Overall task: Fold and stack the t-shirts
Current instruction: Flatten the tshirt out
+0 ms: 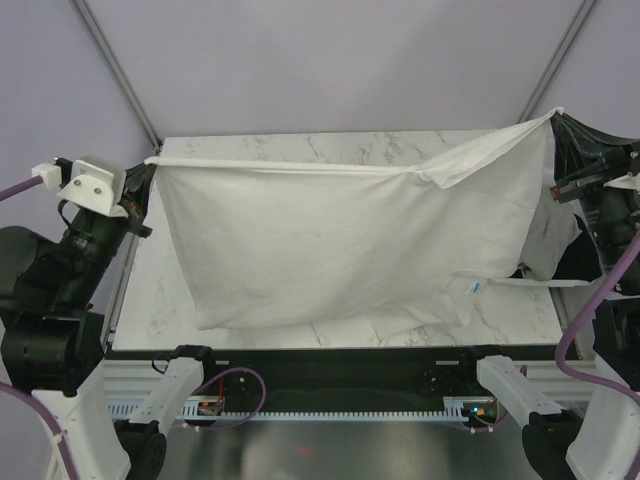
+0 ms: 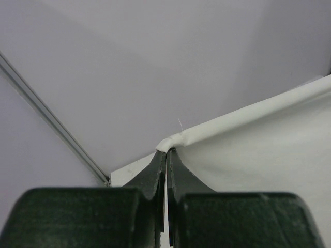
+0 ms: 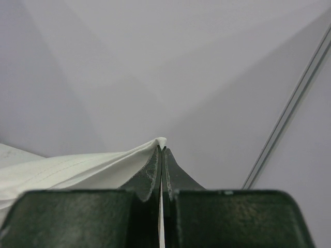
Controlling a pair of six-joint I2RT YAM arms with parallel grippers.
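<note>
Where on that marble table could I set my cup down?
Bare marble table shows in a strip between the hanging white t-shirt and the table's left edge, along the far edge behind the shirt, and a thin band at the near edge. The right side is crowded with dark cloth.

Both arms (image 1: 60,270) are black, each trailing a purple cable (image 1: 15,190). The left gripper (image 2: 166,151) and right gripper (image 3: 161,149) have dark green, tapered fingers (image 2: 152,178); a white housing (image 1: 92,183) caps the left wrist at nine o'clock.
</note>
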